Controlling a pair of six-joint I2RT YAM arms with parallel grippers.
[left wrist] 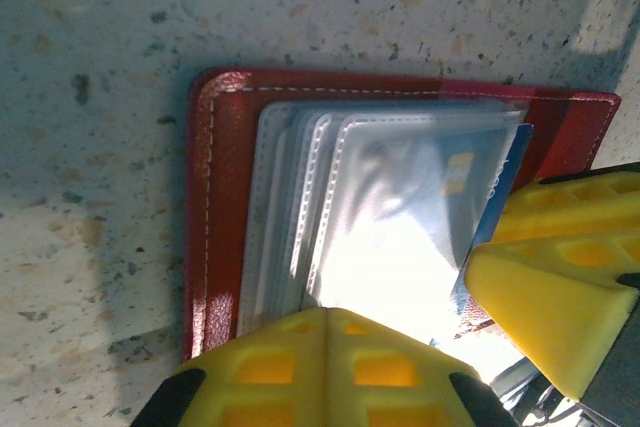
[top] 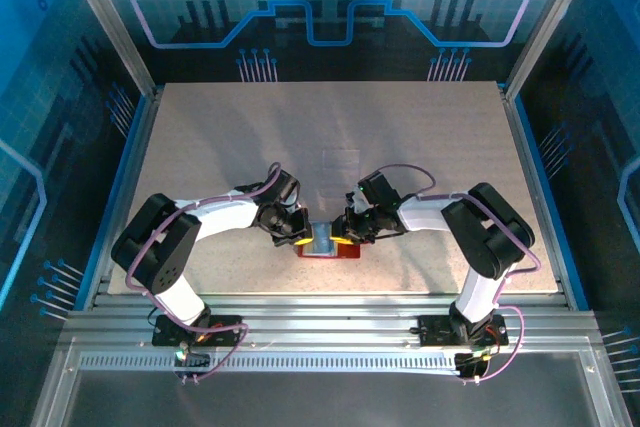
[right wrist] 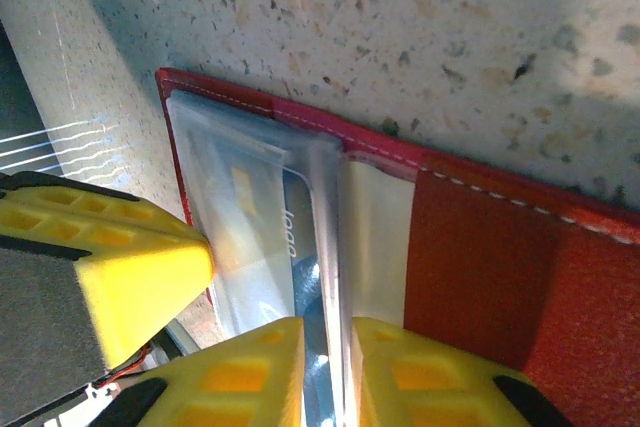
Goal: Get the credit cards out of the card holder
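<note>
- While left gripper (left wrist: 325, 352), fingers pressed together, pins card holder (left wrist: 222, 157), right gripper (right wrist: 325, 372) has parted fingers around blue credit card's edge.
- Card's long axis runs front to back.

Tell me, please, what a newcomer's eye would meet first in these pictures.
The open red card holder lies on the speckled table, near its front edge. The yellow-fingered right hand has its parted fingers around a blue card at the edge of the clear pockets. The shut left hand sits close beside.
</note>
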